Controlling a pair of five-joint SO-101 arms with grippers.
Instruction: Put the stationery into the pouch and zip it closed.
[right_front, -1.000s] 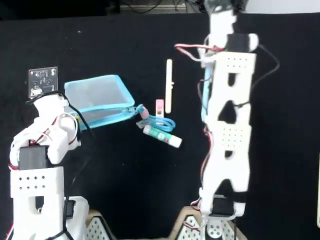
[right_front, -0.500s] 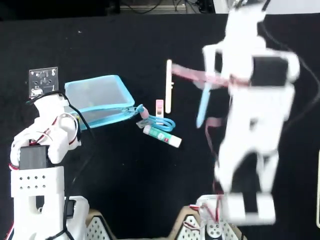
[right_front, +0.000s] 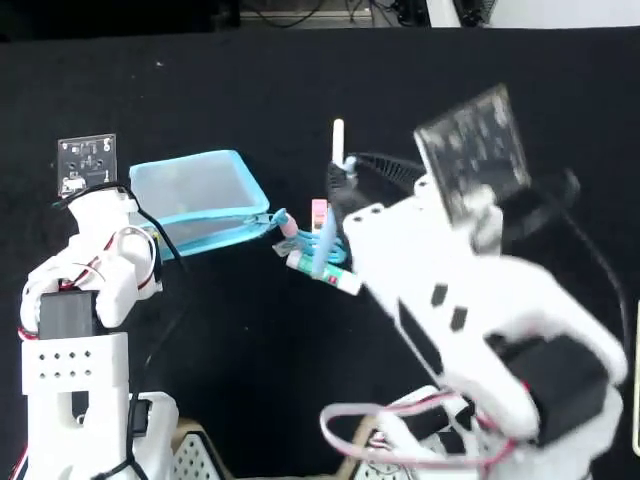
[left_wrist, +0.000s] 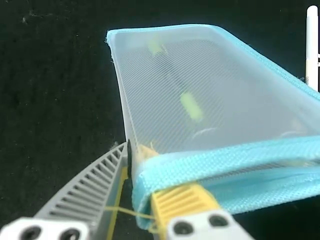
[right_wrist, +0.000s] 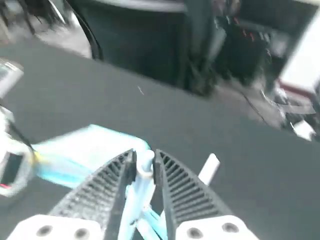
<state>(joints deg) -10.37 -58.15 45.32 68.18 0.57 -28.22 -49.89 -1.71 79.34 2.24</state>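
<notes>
The right pincer (right_wrist: 144, 159) pinches a blue pen (right_wrist: 141, 176). It has swung up fast, and now the pouch (right_front: 200, 195) lies near, just ahead of it. The left pincer (left_wrist: 136, 150) pinches the pouch's corner. The pen can probably go in soon.

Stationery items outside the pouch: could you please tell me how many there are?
4: a white pen farthest back, a small pink item before it, a glue stick near the pouch, a blue pen in the right pincer. The right arm may hide more.
</notes>
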